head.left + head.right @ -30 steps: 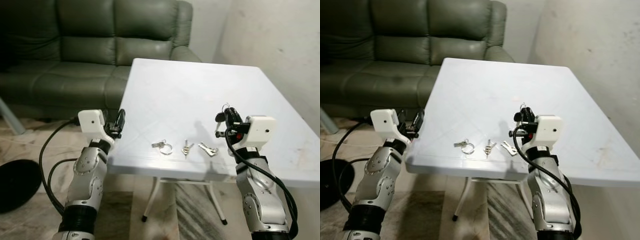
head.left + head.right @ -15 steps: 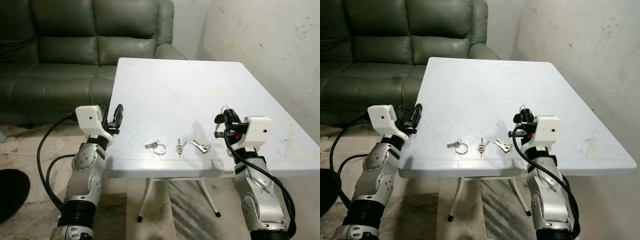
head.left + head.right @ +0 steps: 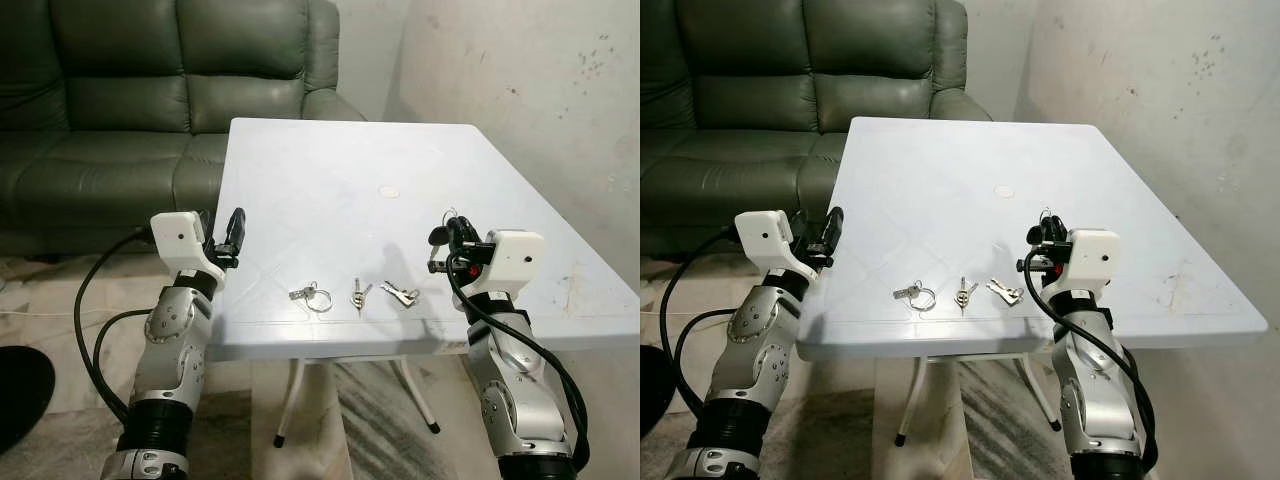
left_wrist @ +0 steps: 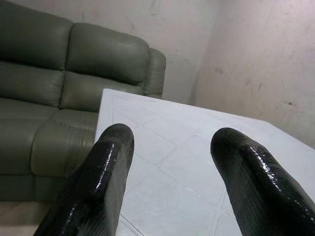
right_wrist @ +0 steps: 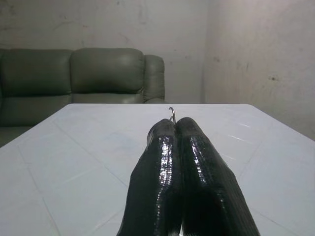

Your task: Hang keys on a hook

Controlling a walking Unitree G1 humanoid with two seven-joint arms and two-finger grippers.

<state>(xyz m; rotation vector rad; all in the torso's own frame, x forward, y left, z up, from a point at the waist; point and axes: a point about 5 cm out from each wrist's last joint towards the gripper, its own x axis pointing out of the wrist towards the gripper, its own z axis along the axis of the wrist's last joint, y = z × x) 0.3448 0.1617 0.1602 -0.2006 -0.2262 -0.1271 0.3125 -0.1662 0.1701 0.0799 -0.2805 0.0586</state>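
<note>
1. Keys: three small silver metal sets lie in a row near the front edge of the white square plastic counter.
2. Left hand hovers at the edge, fingers parted, empty.
3. Right hand pinches a key ring with a black-headed key; hold it upright and steady.
4. Ringed keys: lift by the ring, thread over the hook.

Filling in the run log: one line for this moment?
right gripper: shut on key ring | left gripper: open, at table edge | three keys: on table
</note>
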